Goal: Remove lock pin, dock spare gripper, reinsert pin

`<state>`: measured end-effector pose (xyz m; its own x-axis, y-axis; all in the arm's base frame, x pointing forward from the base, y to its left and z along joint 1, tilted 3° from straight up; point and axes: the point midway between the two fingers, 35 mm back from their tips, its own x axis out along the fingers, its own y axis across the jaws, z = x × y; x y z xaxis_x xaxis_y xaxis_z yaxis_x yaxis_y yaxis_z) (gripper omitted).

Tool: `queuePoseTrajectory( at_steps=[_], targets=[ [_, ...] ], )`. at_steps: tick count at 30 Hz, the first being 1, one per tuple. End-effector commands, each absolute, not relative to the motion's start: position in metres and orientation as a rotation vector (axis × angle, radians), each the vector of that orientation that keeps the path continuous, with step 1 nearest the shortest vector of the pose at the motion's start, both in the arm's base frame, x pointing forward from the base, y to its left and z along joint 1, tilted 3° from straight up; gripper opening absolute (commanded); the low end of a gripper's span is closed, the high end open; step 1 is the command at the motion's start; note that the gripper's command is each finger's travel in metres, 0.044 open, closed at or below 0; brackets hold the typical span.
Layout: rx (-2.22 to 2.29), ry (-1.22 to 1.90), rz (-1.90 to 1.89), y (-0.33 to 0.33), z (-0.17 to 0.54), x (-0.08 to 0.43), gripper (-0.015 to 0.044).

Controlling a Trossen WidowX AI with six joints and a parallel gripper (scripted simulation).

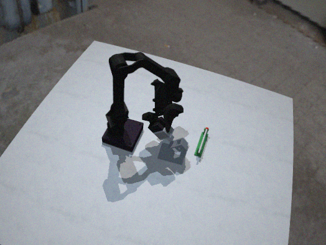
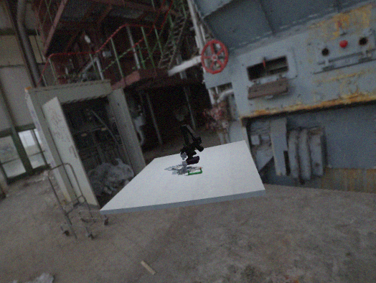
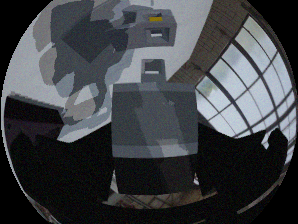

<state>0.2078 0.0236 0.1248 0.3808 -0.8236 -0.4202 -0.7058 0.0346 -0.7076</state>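
My gripper (image 1: 159,123) (image 3: 152,121) is shut on the grey spare gripper (image 1: 162,134) (image 3: 155,112) and holds it tilted above the table. Its spigot (image 3: 144,71), with a square cross hole, points toward the socket in the wrist view. The grey mount (image 1: 170,154) stands on the table; its socket block (image 1: 179,143) (image 3: 135,38) has openings, one showing yellow inside. In the wrist view a gap shows between spigot and socket. The pale lock pin (image 1: 203,140), red at one end, lies along the green holder (image 1: 197,153) (image 2: 195,173), right of the mount in the top view.
The dark purple arm base (image 1: 132,135) (image 3: 32,120) is left of the mount in the top view. The white table (image 1: 236,193) (image 2: 222,187) carries everything. Overlapping arm shadows fall across the mount. The exterior view shows the objects very small.
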Motion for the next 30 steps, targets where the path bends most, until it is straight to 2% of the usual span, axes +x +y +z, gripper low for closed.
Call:
queuePoseTrajectory(
  at_steps=[1, 30],
  targets=[
    [-1.797, 1.302, -0.157, 0.028, 0.132, 0.207, 0.0000],
    [-1.823, 1.271, -0.142, 0.033, 0.114, 0.228, 0.0000]
  ],
)
